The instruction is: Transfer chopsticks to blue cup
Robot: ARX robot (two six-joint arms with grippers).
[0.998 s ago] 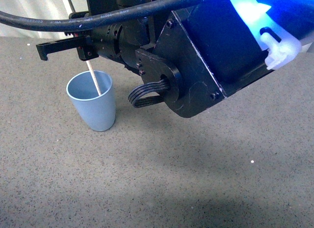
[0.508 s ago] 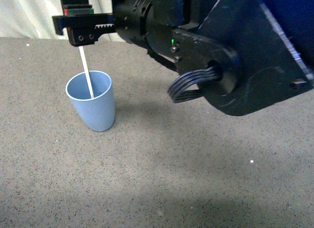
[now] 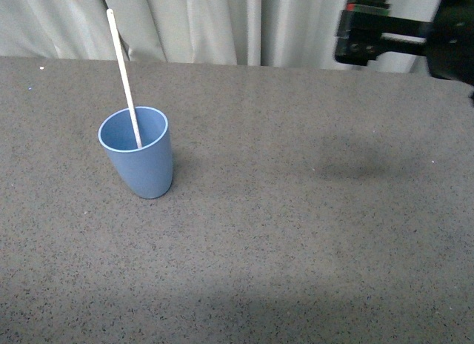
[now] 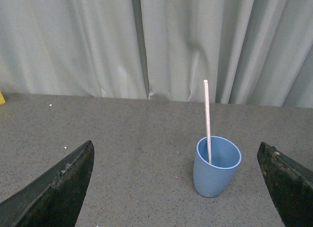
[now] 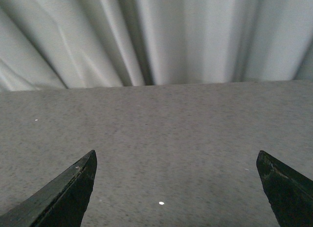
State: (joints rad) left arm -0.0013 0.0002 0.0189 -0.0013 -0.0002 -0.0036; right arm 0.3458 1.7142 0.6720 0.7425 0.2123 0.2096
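The blue cup (image 3: 138,155) stood upright on the grey speckled table (image 3: 296,240), and everything else is placed from it. The chopsticks (image 3: 123,77), a single thin cream-white stick, stood inside the cup with the lower end hidden below the rim. More than half of the stick rose above the cup. In the front view it tilted slightly, its top leaning leftward and toward the pale pleated curtain (image 3: 222,25) that hung behind the cup at the table's far edge. In the left wrist view the stick looked almost vertical. Nothing was touching the stick or the cup. The left gripper (image 4: 176,146) faced the cup from well apart. Its two dark fingers (image 4: 58,188) were spread wide, with the cup and stick seen in the open space between them and nothing grasped. The right gripper (image 5: 176,153) was likewise released, its fingers (image 5: 58,192) far apart, with only bare table and curtain between them. In the front view this black gripper hung in the air far to the right of the cup, up in front of the curtain. A faint shadow (image 3: 355,162) lay on the table to the right of the cup.
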